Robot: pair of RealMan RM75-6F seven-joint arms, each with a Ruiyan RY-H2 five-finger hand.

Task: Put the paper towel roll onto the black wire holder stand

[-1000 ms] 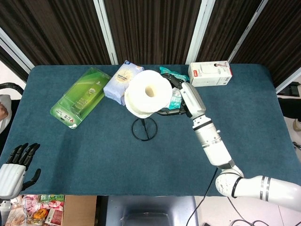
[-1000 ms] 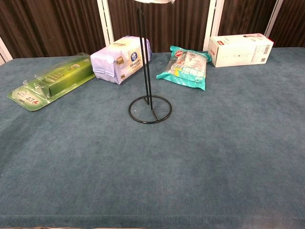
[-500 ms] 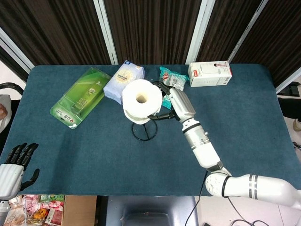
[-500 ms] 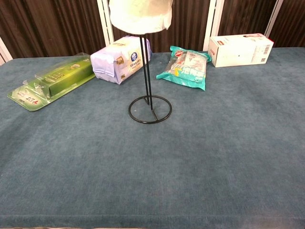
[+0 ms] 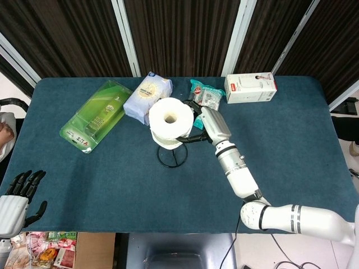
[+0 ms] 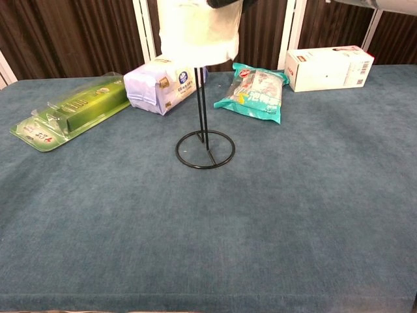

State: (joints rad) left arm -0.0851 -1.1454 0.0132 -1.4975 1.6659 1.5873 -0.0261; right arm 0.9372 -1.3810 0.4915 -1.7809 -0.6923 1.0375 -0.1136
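Note:
The white paper towel roll [image 5: 171,121] [image 6: 199,32] sits partway down the upright rod of the black wire holder stand [image 6: 204,149], well above its ring base [image 5: 171,156]. My right hand [image 5: 197,124] grips the roll from its right side, dark fingers wrapped around it; only a dark bit of that hand [image 6: 225,3] shows at the top of the chest view. My left hand [image 5: 19,193] hangs off the table's near left corner, fingers apart, holding nothing.
On the blue table [image 5: 303,145] lie a green flat package [image 5: 95,115] at the left, a lavender tissue pack [image 5: 147,94] behind the stand, a teal snack bag [image 6: 255,91] and a white box [image 5: 251,88] at the back right.
The roll has come down along the stand's rod with my right hand, lower in the chest view than before. My left hand has stayed put.

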